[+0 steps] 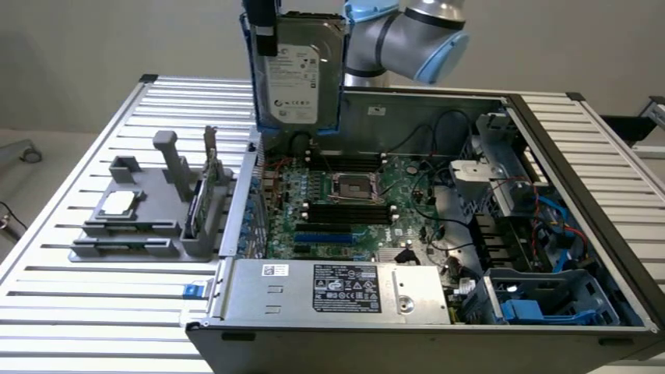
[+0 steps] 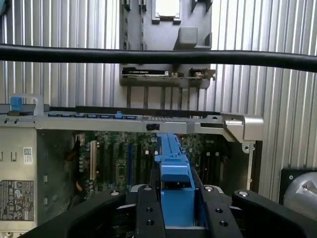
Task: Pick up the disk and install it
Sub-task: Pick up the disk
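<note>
The disk [image 1: 296, 78] is a silver-grey hard drive with a white printed label in a blue carrier. It hangs upright in the air above the back left corner of the open computer case [image 1: 540, 117]. My gripper [image 1: 264, 23] holds it from above, shut on its upper edge. In the wrist view the carrier's blue edge [image 2: 173, 168] sits between the black fingers [image 2: 147, 210] of the gripper [image 2: 174, 203], with the motherboard [image 2: 124, 158] below.
A grey fixture [image 1: 156, 226] holding a small silver chip [image 1: 120, 204] stands on the slatted table [image 1: 93, 296], on the exterior view's left. Inside the case are the motherboard [image 1: 343, 195], a power supply [image 1: 332, 288] and a blue drive cage [image 1: 550, 300]. A black cable [image 2: 148, 55] crosses the wrist view.
</note>
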Tool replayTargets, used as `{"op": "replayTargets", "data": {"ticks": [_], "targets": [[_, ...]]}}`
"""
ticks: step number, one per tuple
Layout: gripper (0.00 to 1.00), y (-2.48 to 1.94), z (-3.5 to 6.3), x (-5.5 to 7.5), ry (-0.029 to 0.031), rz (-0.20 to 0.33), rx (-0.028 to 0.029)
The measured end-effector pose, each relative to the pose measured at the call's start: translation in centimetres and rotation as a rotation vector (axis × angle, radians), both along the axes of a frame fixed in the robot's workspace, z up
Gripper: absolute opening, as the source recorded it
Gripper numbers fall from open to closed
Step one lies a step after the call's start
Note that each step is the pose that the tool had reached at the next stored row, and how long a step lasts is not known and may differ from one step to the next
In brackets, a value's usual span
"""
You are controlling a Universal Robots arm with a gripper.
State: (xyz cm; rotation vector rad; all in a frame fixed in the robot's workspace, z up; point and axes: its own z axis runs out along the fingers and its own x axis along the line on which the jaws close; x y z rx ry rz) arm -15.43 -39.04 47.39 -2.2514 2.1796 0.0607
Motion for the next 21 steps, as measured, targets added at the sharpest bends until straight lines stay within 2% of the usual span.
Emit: {"op": "replayTargets", "data": {"ticks": [6, 11, 21], "targets": [[0.33, -0.67, 0.11, 2.7, 0.0000, 0.000, 0.0055], [0.33, -1.42, 0.18, 5.0, 0.0000, 0.000, 0.0074], [0.33, -3.53, 0.19, 9.0, 0.0000, 0.000, 0.0077]]}}
